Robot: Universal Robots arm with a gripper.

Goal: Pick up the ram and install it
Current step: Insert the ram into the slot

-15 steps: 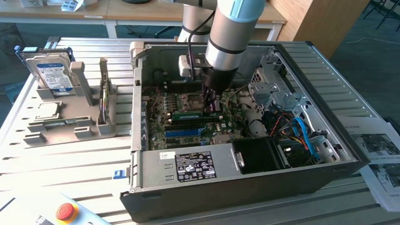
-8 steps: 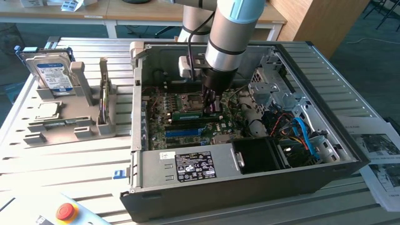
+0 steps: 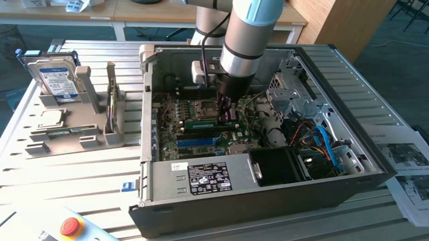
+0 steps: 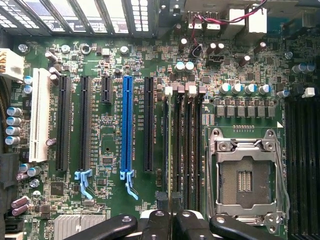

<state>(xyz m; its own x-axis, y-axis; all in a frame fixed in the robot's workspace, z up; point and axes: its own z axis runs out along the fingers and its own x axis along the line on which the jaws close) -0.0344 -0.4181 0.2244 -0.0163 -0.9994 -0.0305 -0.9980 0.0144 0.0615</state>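
Observation:
My gripper [image 3: 228, 116] reaches straight down into the open computer case [image 3: 375, 165], over the motherboard [image 3: 194, 140]. It is shut on the ram [image 3: 200, 122], a narrow green stick lying level just above the board. In the wrist view the ram [image 4: 170, 150] shows edge-on as a thin line running out from my gripper [image 4: 172, 222]. It lines up with the first of the black memory slots [image 4: 192, 150], beside the open CPU socket [image 4: 247, 175]. Whether it is seated in the slot I cannot tell.
To the exterior view's left, a grey fixture [image 3: 87, 138] holds a hard drive [image 3: 57, 80], a square CPU [image 3: 50, 118] and a thin board on edge [image 3: 112, 108]. The case holds a power supply [image 3: 208, 178], a drive cage [image 3: 295, 93] and cables [image 3: 325, 143]. An emergency stop [image 3: 70, 226] sits in front.

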